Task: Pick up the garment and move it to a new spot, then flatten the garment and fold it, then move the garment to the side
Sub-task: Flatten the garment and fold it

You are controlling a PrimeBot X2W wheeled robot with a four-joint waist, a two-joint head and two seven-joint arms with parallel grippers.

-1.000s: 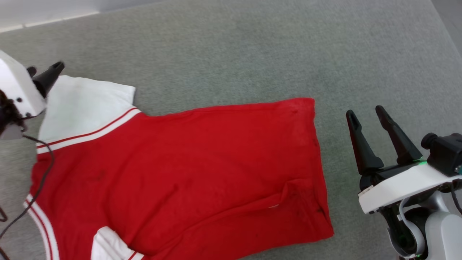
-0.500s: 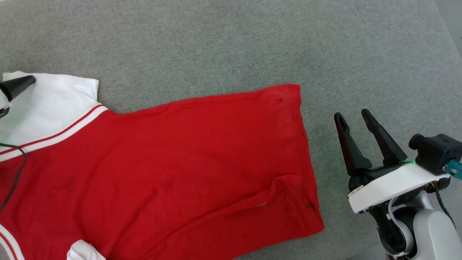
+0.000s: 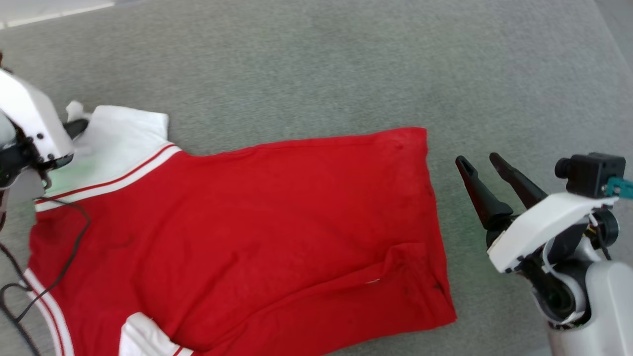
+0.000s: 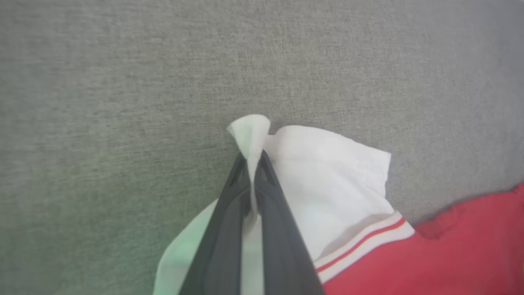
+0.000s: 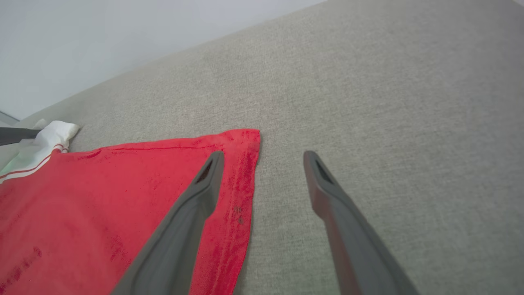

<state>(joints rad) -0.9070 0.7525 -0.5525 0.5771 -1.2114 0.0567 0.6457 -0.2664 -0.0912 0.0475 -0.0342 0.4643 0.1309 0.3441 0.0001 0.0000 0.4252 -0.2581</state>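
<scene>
Jersey position: I see the jersey (image 3: 237, 232) spread on a grey fabric surface (image 3: 346, 64), taking up the left and middle of my head view.
Long axis: it runs across that view from side to side, tilted a little. The hem (image 3: 435, 222) points to the robot's right, and the shoulders and sleeves point to its left.
Jersey look: the body is red, with a white short sleeve (image 3: 123, 138) at the upper left and red-and-white striped trim (image 3: 109, 180) where sleeve meets body. A second white sleeve (image 3: 143, 338) peeks out at the bottom edge. A long crease (image 3: 366, 277) rises near the hem's lower corner, and faint dark marks show in the red cloth.
Left gripper: the left gripper (image 4: 254, 157) has its jaws clamped on the outer corner of the upper sleeve (image 4: 327, 184), and a peak of white cloth pokes out past the tips.
Right gripper: the right gripper (image 3: 477, 159) has its jaws apart with nothing between them. It sits just beside the hem over the grey surface, and I cannot tell whether it touches down.
Cable: a dark cable (image 3: 74, 237) loops over the jersey's left edge.
</scene>
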